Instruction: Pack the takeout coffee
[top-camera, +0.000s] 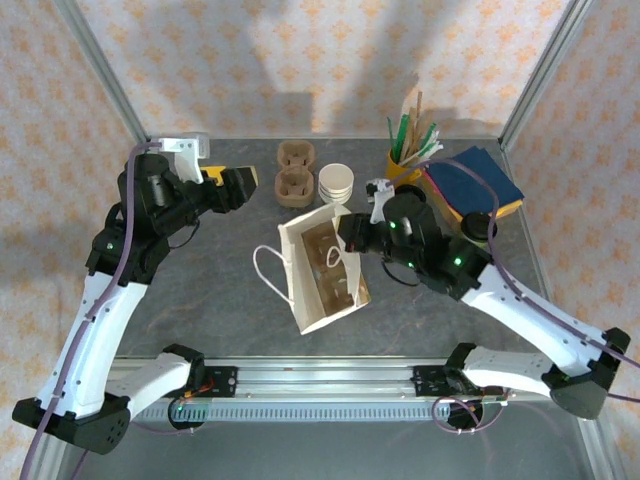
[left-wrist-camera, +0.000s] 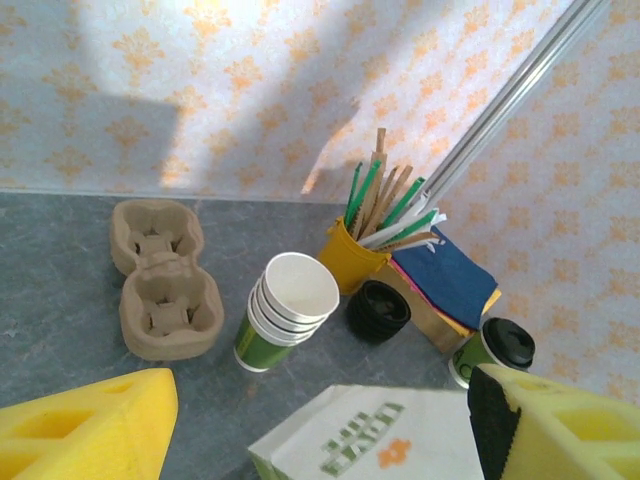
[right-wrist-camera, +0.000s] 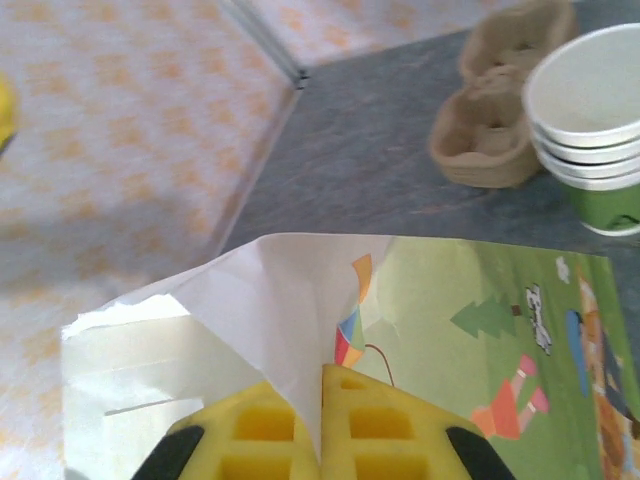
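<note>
Here the right fingers (right-wrist-camera: 385, 435) pinch shut on the rim of the paper bag (top-camera: 322, 285); the left fingers (left-wrist-camera: 90, 425) stand wide, empty. The lidded coffee cup (left-wrist-camera: 495, 350) sits on the table (top-camera: 230, 300) beside the napkins (left-wrist-camera: 452, 280). Advisably, keep the rim taut so the mouth gapes for loading.

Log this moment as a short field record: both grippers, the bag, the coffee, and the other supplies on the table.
left gripper: jaws open, holding nothing, near the cup carriers
right gripper: jaws shut on the top edge of the paper bag
paper bag: mid-table, mouth open
takeout coffee: lidded, on the table right of the bag, not yet packed
cup stack: lidless, behind the bag
lid stack: beside the yellow holder
napkins: far right
</note>
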